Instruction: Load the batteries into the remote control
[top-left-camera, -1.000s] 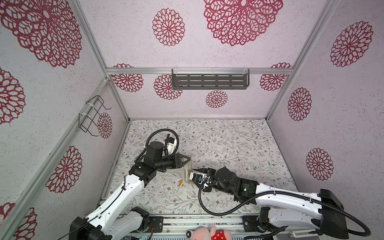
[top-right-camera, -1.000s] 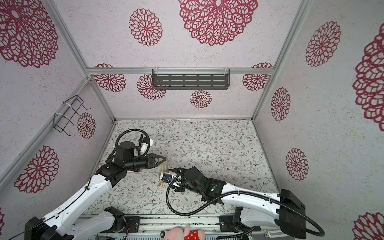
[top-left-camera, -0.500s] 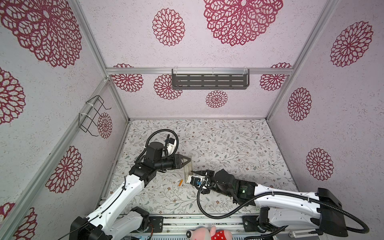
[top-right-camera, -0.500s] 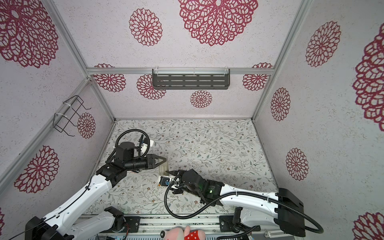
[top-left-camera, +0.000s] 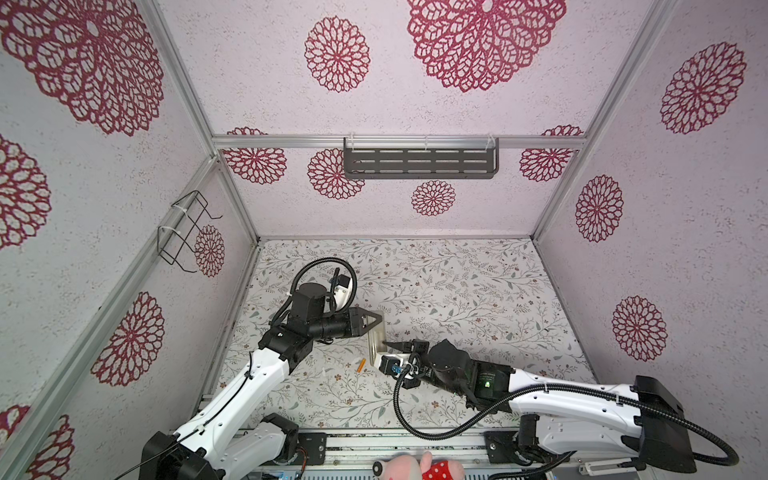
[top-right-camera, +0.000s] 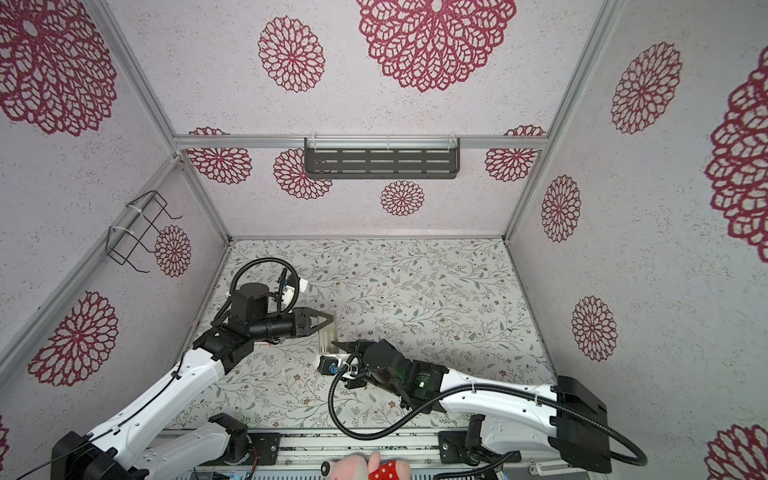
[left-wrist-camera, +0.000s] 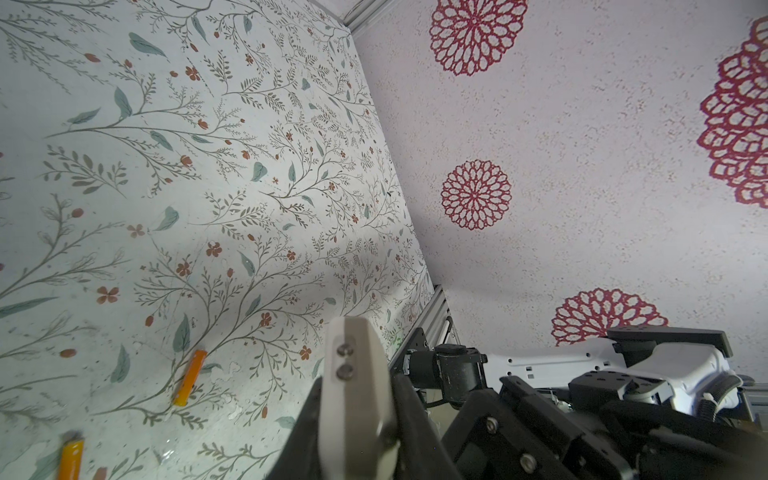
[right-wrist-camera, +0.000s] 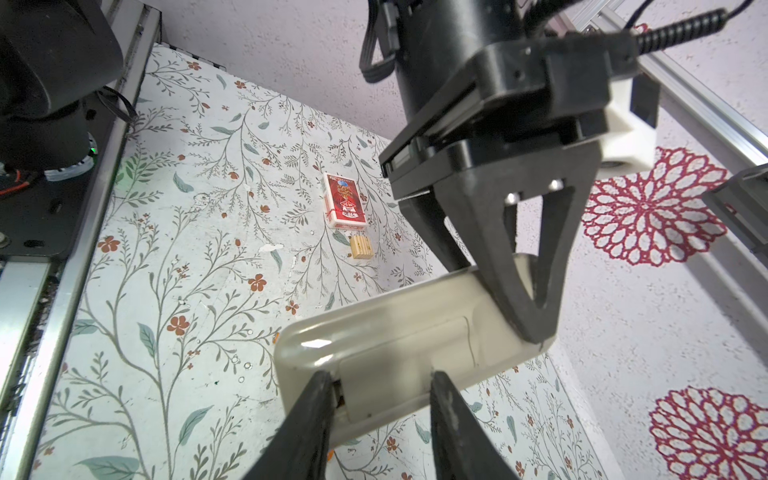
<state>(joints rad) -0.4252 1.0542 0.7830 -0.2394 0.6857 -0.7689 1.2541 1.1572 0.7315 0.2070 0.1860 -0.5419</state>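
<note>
The remote control hung above the floral desk, left of its middle, with its plain back outward and one end clamped in the left gripper. The right gripper, jaws partly parted, set its fingertips against the other end. Two orange batteries lay on the desk nearby, toward its front edge.

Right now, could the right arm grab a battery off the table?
Probably, but not straight away. One battery lies bare on the table close by the right gripper. That gripper's open fingers are at the remote that the left gripper holds up, so it would need to back off first.
</note>
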